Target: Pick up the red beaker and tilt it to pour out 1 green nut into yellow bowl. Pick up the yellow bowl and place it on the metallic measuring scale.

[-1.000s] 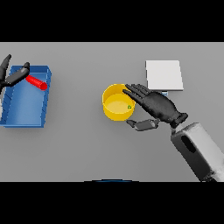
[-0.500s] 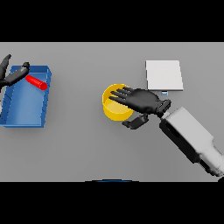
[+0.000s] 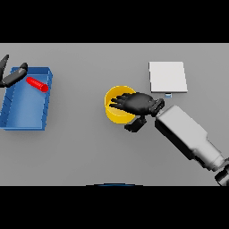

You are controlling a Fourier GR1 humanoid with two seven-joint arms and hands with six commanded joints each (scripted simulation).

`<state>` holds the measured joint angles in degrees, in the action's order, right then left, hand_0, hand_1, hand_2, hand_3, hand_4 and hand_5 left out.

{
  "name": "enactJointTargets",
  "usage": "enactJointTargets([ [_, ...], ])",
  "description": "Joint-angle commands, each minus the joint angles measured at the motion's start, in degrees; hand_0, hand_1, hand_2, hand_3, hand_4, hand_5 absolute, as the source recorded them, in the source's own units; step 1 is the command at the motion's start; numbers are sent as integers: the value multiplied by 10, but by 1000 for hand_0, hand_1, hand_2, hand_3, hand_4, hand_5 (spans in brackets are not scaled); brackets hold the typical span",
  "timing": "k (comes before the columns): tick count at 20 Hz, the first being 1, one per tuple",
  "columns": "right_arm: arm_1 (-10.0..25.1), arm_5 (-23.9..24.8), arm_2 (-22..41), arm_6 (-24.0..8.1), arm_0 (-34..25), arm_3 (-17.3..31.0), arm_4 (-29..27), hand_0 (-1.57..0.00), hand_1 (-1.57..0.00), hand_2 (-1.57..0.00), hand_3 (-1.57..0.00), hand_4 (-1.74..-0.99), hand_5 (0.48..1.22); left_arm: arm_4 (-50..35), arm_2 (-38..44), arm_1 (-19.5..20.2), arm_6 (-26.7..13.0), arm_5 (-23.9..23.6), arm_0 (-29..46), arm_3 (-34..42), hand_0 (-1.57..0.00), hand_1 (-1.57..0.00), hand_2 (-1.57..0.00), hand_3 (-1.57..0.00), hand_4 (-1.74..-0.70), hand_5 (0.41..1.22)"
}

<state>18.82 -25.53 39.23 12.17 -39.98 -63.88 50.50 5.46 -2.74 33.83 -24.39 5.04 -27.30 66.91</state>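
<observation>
We are on the second step now: getting hold of the bowl (image 3: pixel 117 108). The bowl sits on the table (image 3: pixel 89 152), and we use it as our landmark.

Our right robot hand (image 3: pixel 136 103) lies over the right half of the bowl. Its fingers reach flat across the top, and its thumb hangs down outside the bowl's near right edge. The fingers look straight, not yet curled round the rim, so we do not think it is gripping yet. We cannot see a green nut inside, because the robot hand covers much of the bowl.

The scale (image 3: pixel 167 77) is up and to the right of the bowl, near but not touching. The beaker (image 3: pixel 36 83) lies far to the left of the bowl, in a blue tray (image 3: pixel 20 120). Our left robot hand (image 3: pixel 12 76) is just beside the beaker, fingers straight and holding nothing.

Next, we think the right robot hand must squeeze the rim between fingers and thumb. Then it must lift the bowl level and carry it to the scale.
</observation>
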Motion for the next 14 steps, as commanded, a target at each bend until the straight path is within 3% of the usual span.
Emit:
enactJointTargets([
  [1, 1, -3, 1, 4, -3, 7, 0, 1, 1, 1, -12, -1188, 693, 2, -1, 0, 0, -2, 3, -1, 1, 1, 1, 1, -792, 708],
  [5, -7, 3, 4, 2, -4, 22, 3, -48, -60, -88, -130, -1261, 809, 4, -2, -2, 0, -2, -1, -5, 1, 1, 1, 1, -791, 712],
  [6, -5, 2, 3, 6, -3, 14, 2, -193, -183, -189, -215, -1309, 891, 3, -2, -1, 3, 1, -2, -5, 1, 1, 1, 1, -791, 711],
  [7, -8, 9, 4, 9, -5, 21, 5, -455, -407, -349, -322, -1363, 957, 4, -2, 0, -2, 2, -8, -8, 1, 1, 1, 1, -789, 710],
  [8, -10, 9, 6, 8, -6, 22, 6, -678, -640, -594, -572, -1435, 1010, 2, -1, -1, 2, 3, -4, -10, 1, 1, 1, 1, -788, 710],
  [9, -9, 13, 5, 17, -6, 24, 1, -857, -826, -789, -679, -1492, 1052, 2, -1, 1, 2, 3, -3, -4, 1, 1, 1, 1, -788, 710],
  [11, -7, 8, 7, 27, -13, 25, -2, -1114, -1094, -1071, -882, -1578, 1113, 1, -1, 1, 3, 2, 2, 0, 1, 1, 1, 1, -787, 707],
  [14, -3, -11, 7, 17, -13, 18, -9, -1337, -1327, -1246, -1066, -1658, 1166, 9, -6, 0, 2, -1, 0, -6, 1, 1, 1, 1, -784, 711],
])
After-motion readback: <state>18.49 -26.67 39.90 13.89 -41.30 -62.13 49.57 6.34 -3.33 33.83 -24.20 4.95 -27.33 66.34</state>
